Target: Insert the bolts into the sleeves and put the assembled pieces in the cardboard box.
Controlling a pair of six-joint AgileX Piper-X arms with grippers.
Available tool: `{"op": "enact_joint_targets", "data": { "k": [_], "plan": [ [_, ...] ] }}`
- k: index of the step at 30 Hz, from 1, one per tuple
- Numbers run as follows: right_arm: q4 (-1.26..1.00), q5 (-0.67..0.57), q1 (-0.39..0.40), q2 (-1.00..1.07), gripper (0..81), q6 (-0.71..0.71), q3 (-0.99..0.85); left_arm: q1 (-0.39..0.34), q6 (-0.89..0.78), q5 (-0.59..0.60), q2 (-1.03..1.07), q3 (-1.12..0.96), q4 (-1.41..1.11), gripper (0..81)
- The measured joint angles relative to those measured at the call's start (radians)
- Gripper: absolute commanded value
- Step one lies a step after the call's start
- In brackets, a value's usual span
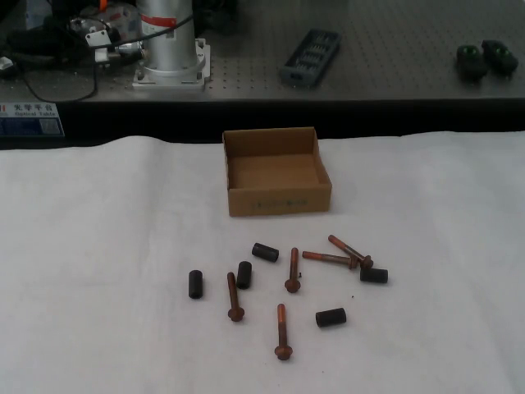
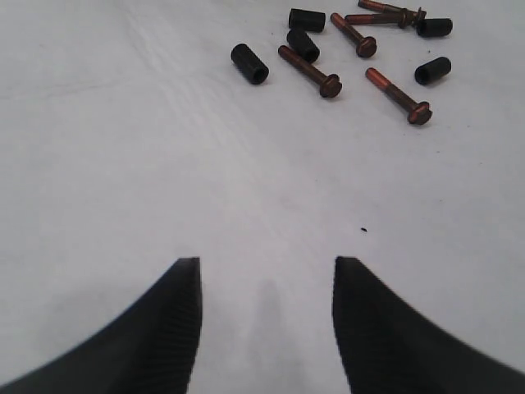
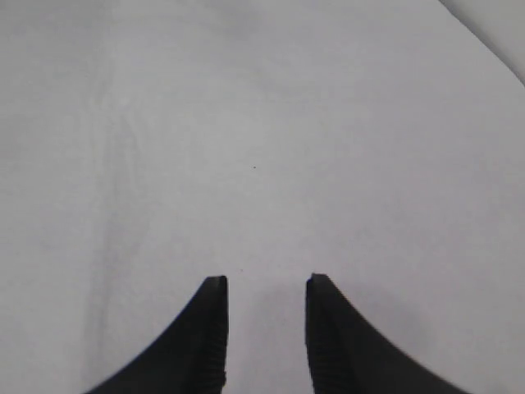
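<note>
Lying scattered before the cardboard box, bolts mingle with sleeves.

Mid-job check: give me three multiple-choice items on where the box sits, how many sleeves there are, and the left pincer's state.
1. Where is the cardboard box relative to the bolts? A: farther from the arms. B: nearer the arms. C: on top of them.
2. How many black sleeves? A: three. B: five. C: eight.
3. The left pincer is: A: shut on a bolt. B: open, empty. C: shut on a sleeve.

Answers: A, the high view shows it beyond every bolt; B, five lie loose; B, its jaws stand apart, holding nothing.
</note>
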Motion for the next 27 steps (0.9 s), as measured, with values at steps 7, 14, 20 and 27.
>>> {"op": "enact_joint_targets", "data": {
  "k": [7,14,20,27],
  "plan": [
    [0.000,0.000,0.000,0.000,25.1,0.000,0.000,0.000,0.000,0.000,0.000,0.000,0.000,36.3],
    [-0.002,0.000,0.000,0.000,25.1,0.000,0.000,0.000,0.000,0.000,0.000,0.000,0.000,36.3],
    [-0.015,0.000,0.000,0.000,25.1,0.000,0.000,0.000,0.000,0.000,0.000,0.000,0.000,36.3],
    [-0.030,0.000,0.000,0.000,25.1,0.000,0.000,0.000,-0.268,0.000,0.000,0.000,-0.006,36.3]
  ]
}}
